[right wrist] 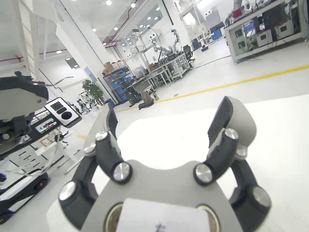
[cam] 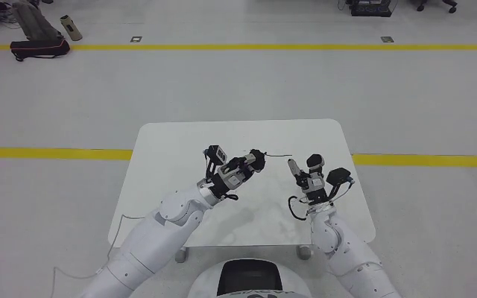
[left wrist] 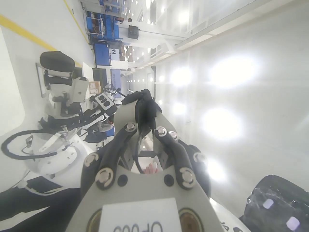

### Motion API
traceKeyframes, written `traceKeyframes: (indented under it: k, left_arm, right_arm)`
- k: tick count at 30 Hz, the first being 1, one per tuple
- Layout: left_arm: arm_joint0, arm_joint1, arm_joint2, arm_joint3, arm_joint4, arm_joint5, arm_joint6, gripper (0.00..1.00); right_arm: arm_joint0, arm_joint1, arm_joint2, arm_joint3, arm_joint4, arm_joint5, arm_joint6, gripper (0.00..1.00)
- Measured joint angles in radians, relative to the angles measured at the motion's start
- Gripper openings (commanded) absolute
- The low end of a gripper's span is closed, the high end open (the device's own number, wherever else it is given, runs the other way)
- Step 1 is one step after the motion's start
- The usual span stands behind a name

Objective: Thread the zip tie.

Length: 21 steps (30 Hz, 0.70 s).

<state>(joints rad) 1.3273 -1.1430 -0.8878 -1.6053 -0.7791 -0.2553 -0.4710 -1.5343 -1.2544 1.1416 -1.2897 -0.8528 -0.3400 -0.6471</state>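
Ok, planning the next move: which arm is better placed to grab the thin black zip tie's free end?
Right. The left gripper is shut on the thin black zip tie; its free end points toward the open, empty right gripper nearby.

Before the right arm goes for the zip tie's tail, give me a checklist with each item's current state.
1. Left gripper shut on the zip tie: ok.
2. Right gripper open with nothing between its fingers: ok.
3. Free tail sticks out of the left gripper toward the right gripper: ok, seen in the top view.
4. Both grippers sit over the table, with nothing between them but the tail: ok.
5. Tail tip apart from the right gripper's fingers: cannot tell, too thin and too close.
6. Tail already through the tie's head: cannot tell.
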Motion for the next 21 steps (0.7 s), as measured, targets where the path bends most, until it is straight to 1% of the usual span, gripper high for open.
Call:
traceKeyframes:
  k: [7, 9, 12, 14, 17, 21]
  left_arm:
    - [0.001, -0.001, 0.0, -0.003, 0.004, 0.001, 0.008, 0.0]
    - [0.001, -0.001, -0.004, -0.009, 0.019, 0.001, 0.021, 0.0]
    - [0.002, -0.001, -0.013, -0.012, 0.033, -0.002, 0.024, 0.0]
    - [0.002, -0.002, -0.015, -0.013, 0.036, -0.002, 0.025, 0.0]
    - [0.0, -0.006, -0.013, -0.015, 0.04, -0.003, 0.028, 0.0]
    - [-0.004, -0.01, -0.009, -0.012, 0.047, -0.004, 0.031, 0.0]
  right_arm:
    - [0.0, -0.001, 0.003, 0.001, -0.001, 0.0, 0.003, 1.0]
    - [-0.004, 0.001, 0.021, -0.009, 0.062, 0.0, 0.049, 1.0]
    - [-0.019, 0.012, 0.052, -0.056, 0.214, 0.0, 0.142, 1.0]
    - [-0.031, 0.025, 0.075, -0.089, 0.293, 0.0, 0.204, 1.0]
    - [-0.059, 0.053, 0.116, -0.157, 0.422, 0.0, 0.318, 1.0]
    - [-0.091, 0.083, 0.161, -0.228, 0.566, 0.0, 0.439, 1.0]
